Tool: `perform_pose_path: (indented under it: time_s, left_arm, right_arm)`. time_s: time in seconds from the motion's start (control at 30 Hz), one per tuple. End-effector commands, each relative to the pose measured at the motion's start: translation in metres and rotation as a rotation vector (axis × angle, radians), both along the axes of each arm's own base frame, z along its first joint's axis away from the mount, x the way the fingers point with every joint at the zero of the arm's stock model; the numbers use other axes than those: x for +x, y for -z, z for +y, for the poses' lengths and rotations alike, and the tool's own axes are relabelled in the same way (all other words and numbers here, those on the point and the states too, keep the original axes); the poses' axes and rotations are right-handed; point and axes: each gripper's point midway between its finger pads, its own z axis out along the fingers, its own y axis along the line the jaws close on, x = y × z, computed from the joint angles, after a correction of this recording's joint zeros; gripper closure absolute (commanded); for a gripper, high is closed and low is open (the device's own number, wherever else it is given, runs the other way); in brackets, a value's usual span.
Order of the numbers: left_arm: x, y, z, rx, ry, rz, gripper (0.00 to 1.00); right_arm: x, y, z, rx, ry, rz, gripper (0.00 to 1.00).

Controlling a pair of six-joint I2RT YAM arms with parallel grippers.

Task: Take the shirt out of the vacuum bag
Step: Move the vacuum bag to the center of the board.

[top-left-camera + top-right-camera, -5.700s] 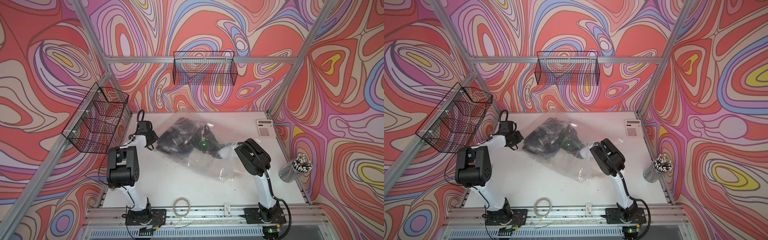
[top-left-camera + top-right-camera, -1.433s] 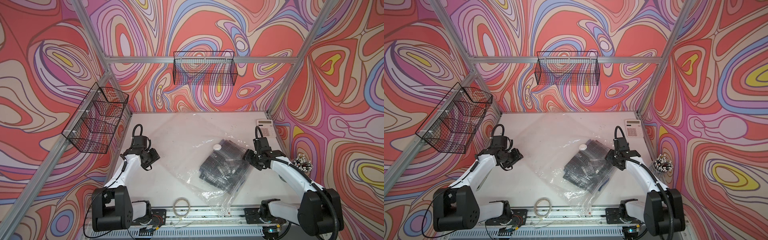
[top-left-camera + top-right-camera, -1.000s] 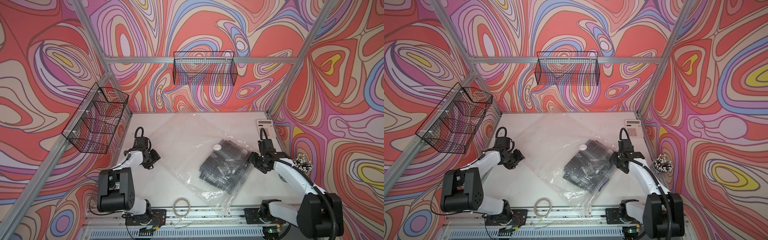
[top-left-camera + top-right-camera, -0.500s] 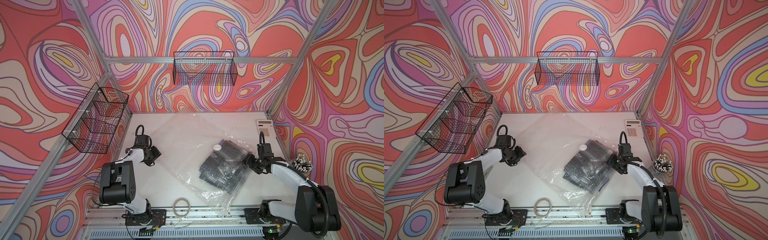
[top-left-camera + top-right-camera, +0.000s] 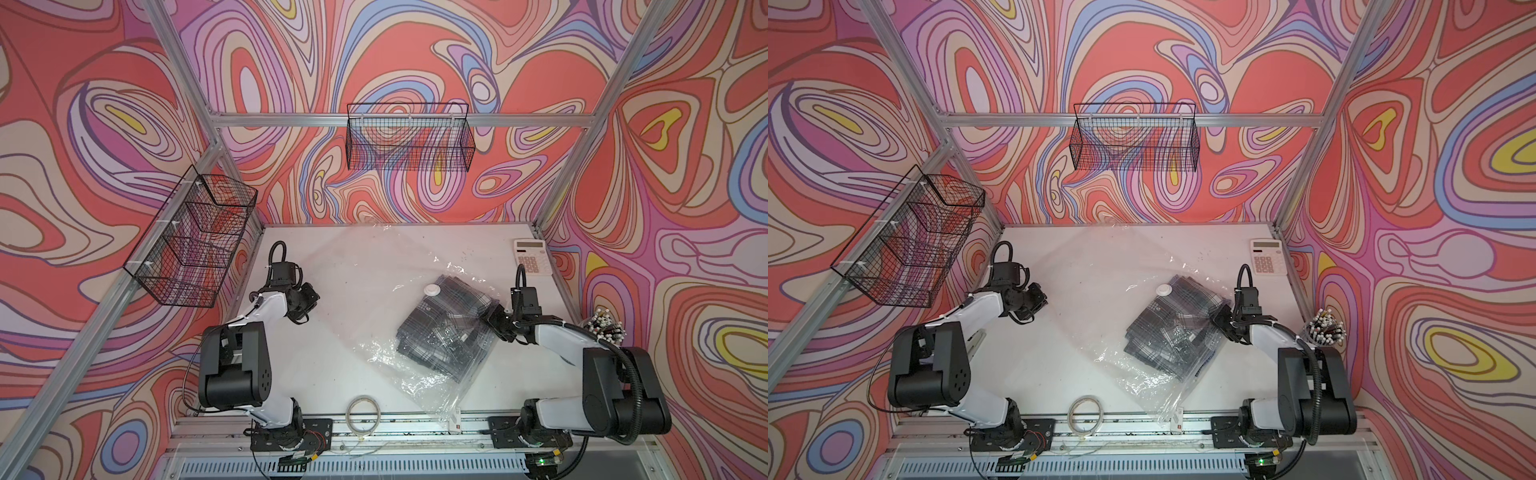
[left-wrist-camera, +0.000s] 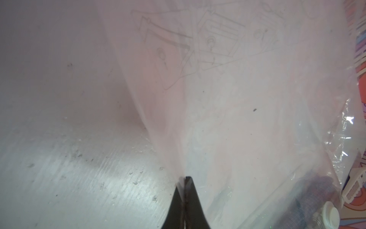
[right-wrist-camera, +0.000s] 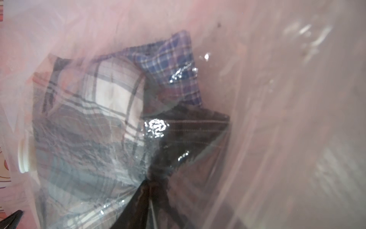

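**Bag film pinched by the left tool, shirt lying inside**

The left tool (image 6: 185, 179) is seen clenched, and a fold of clear film is pinched between its closed black tips in the left wrist view. From that pinch the film is drawn up in a taut ridge above the bench (image 5: 311, 374). In a top view this tool is placed at the left edge of the vacuum bag (image 5: 386, 357), close to the left side of the bench.

The right tool (image 5: 488, 322) is pressed against the bag's right edge. In the right wrist view its dark fingers are seen apart, with wrinkled film and plaid cloth between them. Whether anything is actually gripped there cannot be told.

The vacuum bag is spread across the middle and right of the bench, and one corner is hung over the front rail. The shirt (image 5: 444, 332), a folded dark plaid, is held inside the bag, in its right half. The round white valve (image 5: 432, 289) is found at the shirt's far edge.

Further out, a calculator (image 5: 532, 257) is laid at the far right corner. A roll of tape (image 5: 363, 409) is set by the front rail and a cup of pens (image 5: 604, 328) off the right edge
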Motion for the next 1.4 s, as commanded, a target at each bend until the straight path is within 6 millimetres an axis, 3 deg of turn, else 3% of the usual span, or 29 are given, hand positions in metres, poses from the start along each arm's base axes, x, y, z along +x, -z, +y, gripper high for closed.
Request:
perform_pose_path:
  time_s: [0.0, 0.17, 0.27, 0.43, 0.47, 0.63, 0.8, 0.97, 1.17, 1.37]
  left_arm:
    - [0.016, -0.016, 0.017, 0.086, -0.008, -0.025, 1.0]
    - [0.039, -0.024, 0.034, 0.142, -0.011, -0.031, 1.0]
    - [0.051, -0.023, 0.041, 0.144, -0.013, -0.03, 1.0]
    - [0.051, -0.027, 0.049, 0.146, -0.028, -0.026, 0.99]
    - [0.05, -0.031, 0.05, 0.154, -0.027, -0.034, 0.96]
    - [0.044, -0.066, 0.051, 0.191, -0.001, -0.083, 0.62]
    - [0.038, -0.096, 0.051, 0.238, 0.054, -0.109, 0.53]
    - [0.027, -0.11, 0.036, 0.202, 0.111, -0.138, 0.51]
    - [0.006, -0.114, 0.004, 0.215, 0.22, -0.136, 0.51]
    - [-0.013, -0.118, -0.032, 0.209, 0.317, -0.154, 0.5]
  right_arm:
    - [0.001, 0.007, 0.001, 0.031, 0.051, 0.023, 0.57]
    - [0.012, 0.012, 0.02, 0.07, 0.091, 0.0, 0.59]
    - [0.029, 0.008, 0.044, 0.04, 0.064, -0.02, 0.59]
    - [0.065, 0.01, 0.095, 0.044, 0.009, -0.041, 0.59]
    - [0.072, 0.01, 0.103, 0.045, 0.002, -0.047, 0.59]
    - [0.102, 0.023, 0.155, 0.086, -0.012, -0.051, 0.59]
    - [0.117, 0.026, 0.2, 0.132, 0.016, -0.082, 0.6]
    - [0.123, 0.026, 0.226, 0.168, 0.086, -0.113, 0.61]
    - [0.136, 0.032, 0.244, 0.197, 0.133, -0.133, 0.61]
    - [0.164, 0.031, 0.255, 0.213, 0.173, -0.195, 0.62]
